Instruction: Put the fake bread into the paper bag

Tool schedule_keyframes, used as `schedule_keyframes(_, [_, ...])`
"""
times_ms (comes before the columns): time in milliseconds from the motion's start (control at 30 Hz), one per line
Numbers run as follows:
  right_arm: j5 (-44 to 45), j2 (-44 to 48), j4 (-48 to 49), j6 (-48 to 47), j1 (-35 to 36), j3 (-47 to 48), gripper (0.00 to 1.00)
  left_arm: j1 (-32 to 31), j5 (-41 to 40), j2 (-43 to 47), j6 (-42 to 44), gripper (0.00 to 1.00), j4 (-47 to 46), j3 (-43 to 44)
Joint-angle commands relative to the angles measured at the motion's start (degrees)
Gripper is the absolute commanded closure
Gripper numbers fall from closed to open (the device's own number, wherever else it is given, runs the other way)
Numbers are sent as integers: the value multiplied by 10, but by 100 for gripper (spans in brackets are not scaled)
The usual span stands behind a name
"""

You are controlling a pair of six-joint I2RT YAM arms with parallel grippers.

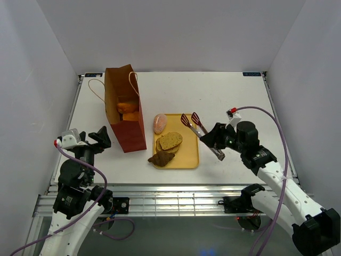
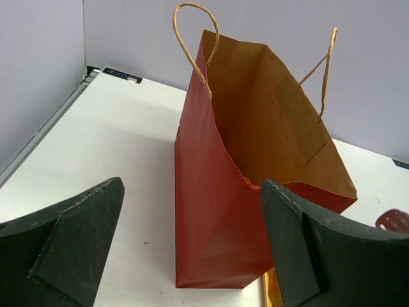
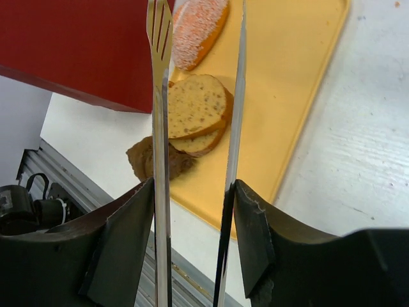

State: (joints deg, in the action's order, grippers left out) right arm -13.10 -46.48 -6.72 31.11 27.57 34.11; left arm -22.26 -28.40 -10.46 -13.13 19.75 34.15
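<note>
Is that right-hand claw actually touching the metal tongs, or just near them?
Touching. The right wrist view shows both arms of the tongs lying against the inner faces of the right gripper, its jaws part open with the arms in the gap.

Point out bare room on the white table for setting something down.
Bare: the far strip behind the flat yellow tray, right of the reddish-brown paper bag; also left of that bag. Crowded: the tray, under toy bread and silver metal tongs.
</note>
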Motion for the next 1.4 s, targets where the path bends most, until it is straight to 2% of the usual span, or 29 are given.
schedule_keyframes(0, [-61, 8, 29, 18, -42, -27, 43, -2, -2, -8, 0, 2, 6, -2])
schedule_keyframes(367, [-121, 27, 60, 50, -72, -114, 42, -2, 0, -8, 0, 2, 6, -1])
schedule_keyframes(500, [-159, 11, 121, 69, -72, -152, 43, -2, 1, -9, 0, 2, 6, -1])
schedule_keyframes(1100, [-206, -69, 192, 74, -71, -175, 44, -2, 10, -12, 1, 2, 5, -1])
schedule_keyframes(1200, [-213, -86, 196, 74, -70, -174, 48, -2, 13, -13, 1, 2, 5, -1])
schedule_keyframes(1367, [-208, -78, 184, 69, -71, -164, 67, -2, 11, -10, 1, 2, 5, -2])
